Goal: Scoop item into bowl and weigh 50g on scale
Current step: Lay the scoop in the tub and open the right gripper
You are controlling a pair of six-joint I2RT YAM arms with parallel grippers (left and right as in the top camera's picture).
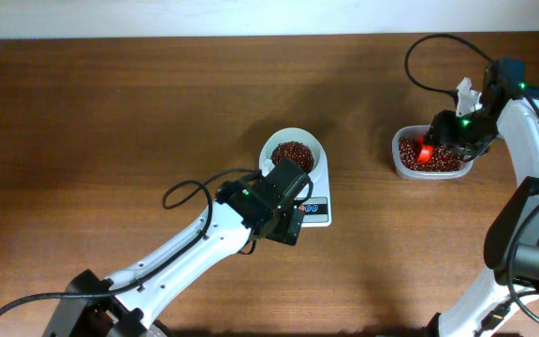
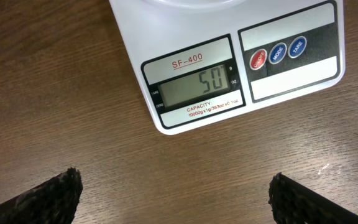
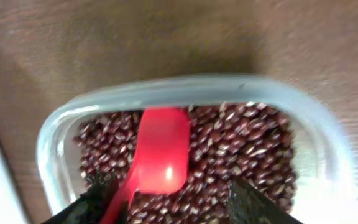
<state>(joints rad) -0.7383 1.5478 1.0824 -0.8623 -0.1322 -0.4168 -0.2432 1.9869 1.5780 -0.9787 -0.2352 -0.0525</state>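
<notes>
The white scale (image 1: 318,215) carries the white bowl (image 1: 293,138), which holds red-brown beans (image 1: 293,153). In the left wrist view the scale (image 2: 291,87) display reads 50. My left gripper (image 1: 286,223) hovers over the scale's front edge. In its wrist view it (image 2: 176,199) is open and empty above bare table. My right gripper (image 1: 443,140) is over the clear container (image 1: 402,167). In the right wrist view its fingers (image 3: 176,199) are apart. A red scoop (image 3: 163,149) lies on the beans (image 3: 247,143), its handle beside the left finger.
The clear plastic container (image 3: 185,87) of beans stands at the right of the brown wooden table. A black cable (image 1: 181,192) loops beside my left arm. The right arm's cable arcs above the container (image 1: 419,56).
</notes>
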